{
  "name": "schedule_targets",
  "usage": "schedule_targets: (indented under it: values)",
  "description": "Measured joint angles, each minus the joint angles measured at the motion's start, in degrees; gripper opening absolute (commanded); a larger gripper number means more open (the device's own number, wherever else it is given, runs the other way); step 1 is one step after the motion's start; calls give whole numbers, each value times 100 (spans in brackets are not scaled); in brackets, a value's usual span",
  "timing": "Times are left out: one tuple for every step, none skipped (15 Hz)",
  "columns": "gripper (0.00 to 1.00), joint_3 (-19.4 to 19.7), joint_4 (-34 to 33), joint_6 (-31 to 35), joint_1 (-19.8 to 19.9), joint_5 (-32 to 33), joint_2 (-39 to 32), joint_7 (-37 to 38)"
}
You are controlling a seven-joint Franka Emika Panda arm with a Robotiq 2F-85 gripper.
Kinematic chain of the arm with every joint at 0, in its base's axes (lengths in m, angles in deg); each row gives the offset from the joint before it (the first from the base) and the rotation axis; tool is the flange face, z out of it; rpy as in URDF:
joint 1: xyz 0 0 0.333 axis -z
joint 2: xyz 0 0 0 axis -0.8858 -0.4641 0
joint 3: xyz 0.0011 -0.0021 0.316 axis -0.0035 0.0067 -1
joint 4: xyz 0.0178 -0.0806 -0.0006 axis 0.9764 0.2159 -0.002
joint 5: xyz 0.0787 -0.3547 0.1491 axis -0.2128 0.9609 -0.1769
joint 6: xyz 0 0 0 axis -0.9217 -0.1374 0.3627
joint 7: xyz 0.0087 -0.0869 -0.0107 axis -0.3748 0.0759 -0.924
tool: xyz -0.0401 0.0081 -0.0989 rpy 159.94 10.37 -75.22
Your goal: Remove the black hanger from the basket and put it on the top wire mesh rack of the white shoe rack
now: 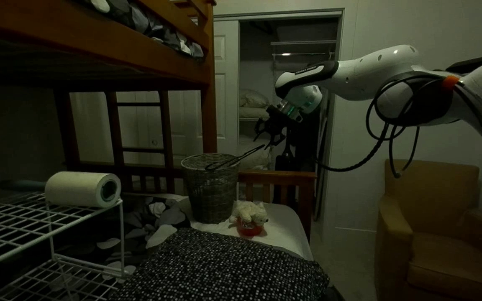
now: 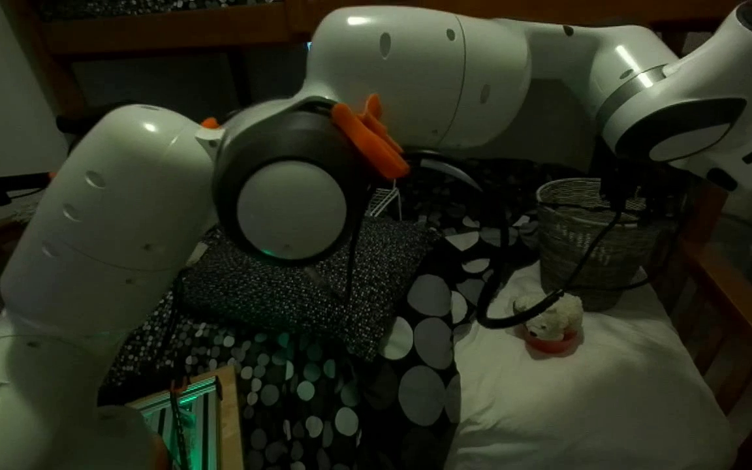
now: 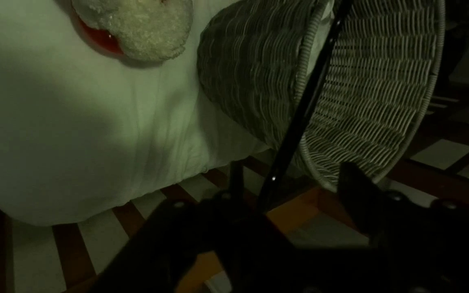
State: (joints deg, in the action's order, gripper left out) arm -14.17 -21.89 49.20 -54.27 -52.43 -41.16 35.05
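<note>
**Black hanger (image 3: 308, 101) tilts up between parted jaws**

Nearest, the claw (image 3: 291, 167) has its jaws apart, gripping nothing; the hanger's end shows between them, closer to the wrist view's left jaw, contact unclear. In an exterior view its long axis slants down leftward over the rim of the wicker basket (image 1: 211, 192), so closing should pinch across it. Farthest, well left, stands the white shoe rack (image 1: 122, 238) with its top wire mesh rack (image 1: 32, 230).
</note>
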Motion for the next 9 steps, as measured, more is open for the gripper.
schedule_targets:
  values:
    - [23, -34, -204, -159, 48, 1, -142, 48]
    - [16, -65, -392, -298, 93, 4, -279, 93]
    - [10, -89, -562, -425, 130, 7, -404, 144]
    - [1, -113, -725, -534, 165, 9, -525, 191]
    - [0, -137, -874, -622, 195, 11, -634, 243]
    - [0, -161, -1019, -656, 222, 11, -726, 285]
    - [0, -167, -1149, -662, 238, 3, -797, 323]
    - [2, -167, -1270, -662, 249, 2, -853, 372]
    - [2, -167, -1363, -662, 258, 2, -883, 398]
